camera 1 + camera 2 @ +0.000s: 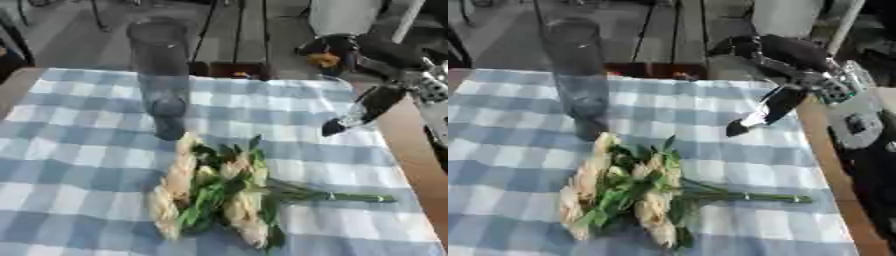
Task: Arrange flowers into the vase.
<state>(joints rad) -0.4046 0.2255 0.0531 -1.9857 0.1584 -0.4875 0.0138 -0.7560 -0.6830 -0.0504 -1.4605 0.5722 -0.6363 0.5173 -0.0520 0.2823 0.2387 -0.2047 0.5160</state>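
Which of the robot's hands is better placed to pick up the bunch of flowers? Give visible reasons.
Right. The right hand hangs above the table, fingers pointing sideways, up and right of the flowers, whose stems point toward that side. The left hand is out of view.

Soft, even daylight, moderately bright, no glare. Both views blurry throughout: checked cloth (79,165) squares smeared, flowers (623,190) mushy, glass vase (160,75) hazy. Only faint shadow beneath the blooms.

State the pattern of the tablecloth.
Blue and white checks on the tablecloth, clearest in the left eye view.
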